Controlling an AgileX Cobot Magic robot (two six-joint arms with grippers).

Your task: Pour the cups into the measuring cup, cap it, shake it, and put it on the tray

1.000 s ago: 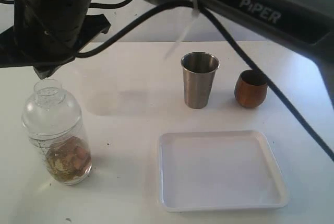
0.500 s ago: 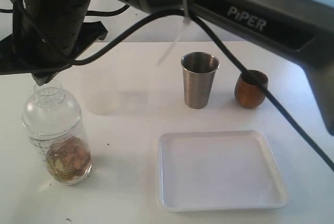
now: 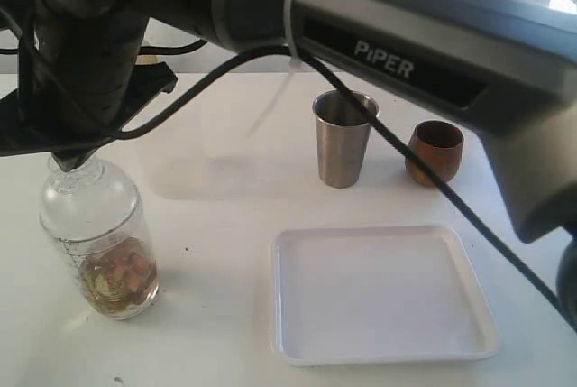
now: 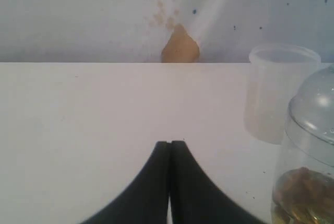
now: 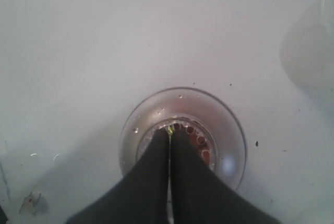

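The measuring cup [image 3: 97, 247] stands at the left of the table with its clear dome lid on and brownish pieces in its bottom. My right gripper [image 3: 70, 161] reaches across from the right. It is shut, with its tips right at the lid's neck. In the right wrist view the shut gripper [image 5: 170, 131] sits over the neck opening of the measuring cup [image 5: 229, 148]. The steel tumbler [image 3: 343, 139] and the wooden cup [image 3: 435, 152] stand upright behind the tray [image 3: 383, 351]. My left gripper [image 4: 170, 142] is shut on nothing, well above the table beside the measuring cup [image 4: 308, 166].
A frosted plastic cup [image 4: 279, 93] stands just beyond the measuring cup; the right wrist view shows the frosted cup [image 5: 310, 51] too. The right arm's black body and cables [image 3: 388, 62] span the upper exterior view. The table's far edge meets a wall [image 4: 104, 15].
The right arm has come down toward the measuring cup. Its shut tips now cover the lid's neck, which was visible before. Cups and tray have not moved.
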